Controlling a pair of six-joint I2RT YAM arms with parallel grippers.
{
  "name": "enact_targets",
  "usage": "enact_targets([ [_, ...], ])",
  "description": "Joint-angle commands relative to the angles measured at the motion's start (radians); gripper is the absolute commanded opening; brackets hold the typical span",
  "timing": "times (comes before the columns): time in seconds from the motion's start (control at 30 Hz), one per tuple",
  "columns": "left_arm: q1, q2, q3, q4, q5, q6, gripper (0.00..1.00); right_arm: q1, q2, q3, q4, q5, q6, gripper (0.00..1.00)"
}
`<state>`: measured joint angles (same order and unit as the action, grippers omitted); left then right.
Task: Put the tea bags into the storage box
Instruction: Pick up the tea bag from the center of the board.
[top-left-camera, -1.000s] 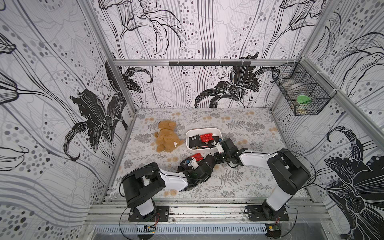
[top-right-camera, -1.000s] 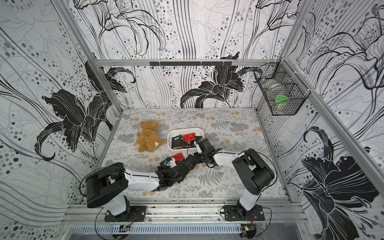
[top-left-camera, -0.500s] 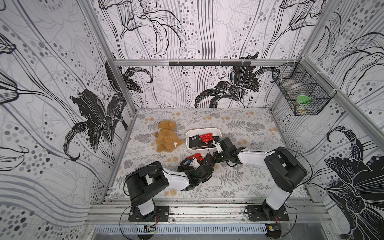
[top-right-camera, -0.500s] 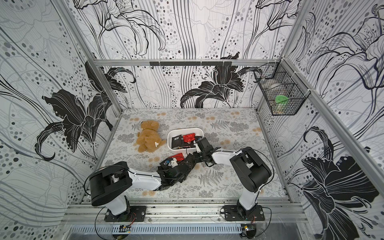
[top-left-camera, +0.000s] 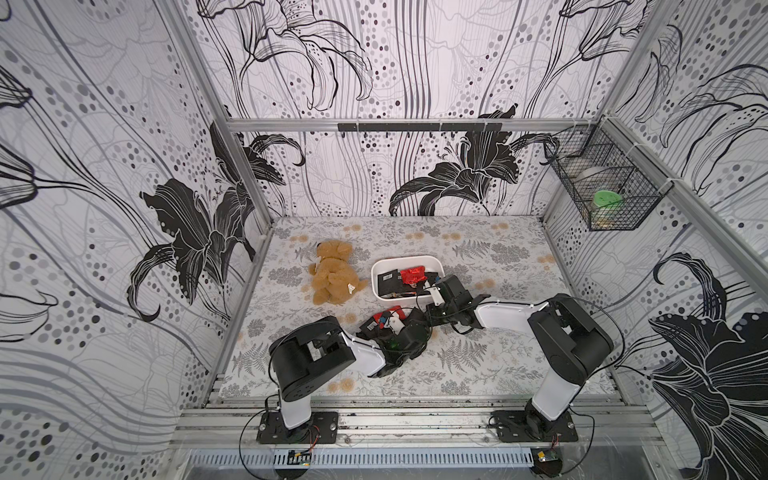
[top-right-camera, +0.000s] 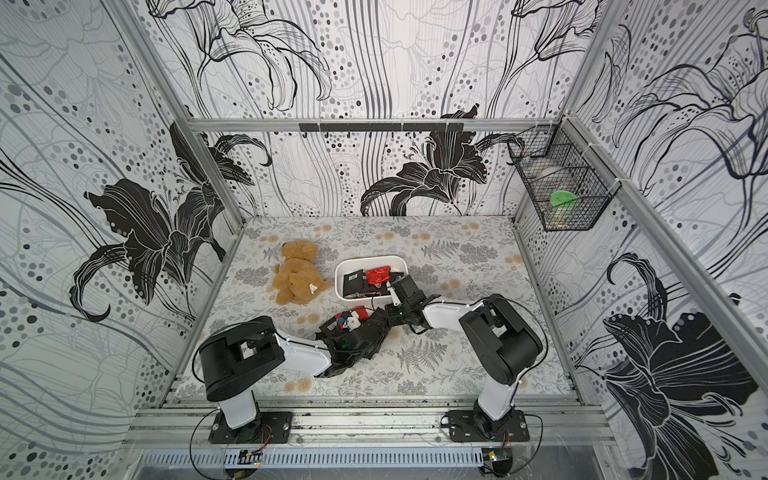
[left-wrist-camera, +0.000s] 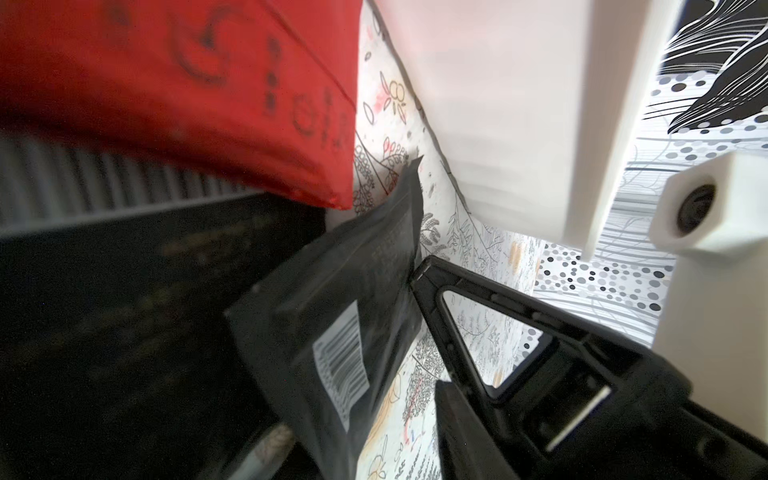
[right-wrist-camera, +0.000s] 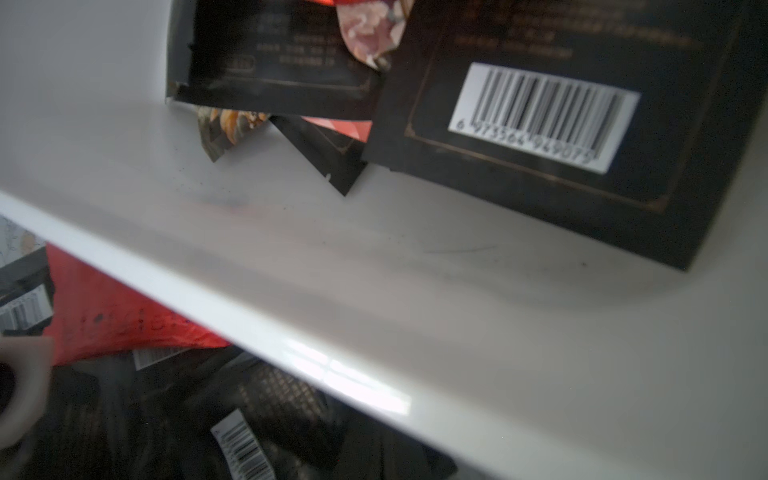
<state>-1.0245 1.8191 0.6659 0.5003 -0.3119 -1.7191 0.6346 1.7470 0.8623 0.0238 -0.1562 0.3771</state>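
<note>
Top views both show the storage box (top-left-camera: 407, 258) in the middle of the table (top-left-camera: 478, 353), with some tea bags (top-left-camera: 390, 279) inside. The loose pile (top-left-camera: 386, 316) lies at its 7 o'clock. I think these bags are light, thin, bendy and slippery, so I should pinch one by an edge. My arms reach low. My right gripper (top-left-camera: 431, 287) is pinched tight at the box's 4 o'clock corner. My left gripper (top-left-camera: 394, 323) is on the pile; I cannot tell if it holds the black bag (left-wrist-camera: 332, 316).
</note>
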Motion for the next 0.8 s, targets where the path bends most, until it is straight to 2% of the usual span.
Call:
enact_targets([
  [0.0, 0.007, 0.04, -0.001, -0.051, 0.024, 0.014, 0.31, 0.008, -0.007, -0.017, -0.042, 0.001, 0.014, 0.0],
  [0.47, 0.014, 0.017, 0.0, -0.137, -0.01, 0.013, 0.22, 0.008, -0.048, -0.046, -0.01, -0.011, 0.01, 0.01],
  [0.57, 0.015, 0.018, 0.001, -0.113, 0.004, 0.024, 0.12, 0.008, -0.058, -0.056, 0.011, -0.034, 0.008, 0.02],
  [0.77, 0.015, -0.001, 0.004, -0.128, 0.022, 0.054, 0.01, 0.009, -0.143, -0.1, 0.058, -0.028, 0.003, 0.05],
])
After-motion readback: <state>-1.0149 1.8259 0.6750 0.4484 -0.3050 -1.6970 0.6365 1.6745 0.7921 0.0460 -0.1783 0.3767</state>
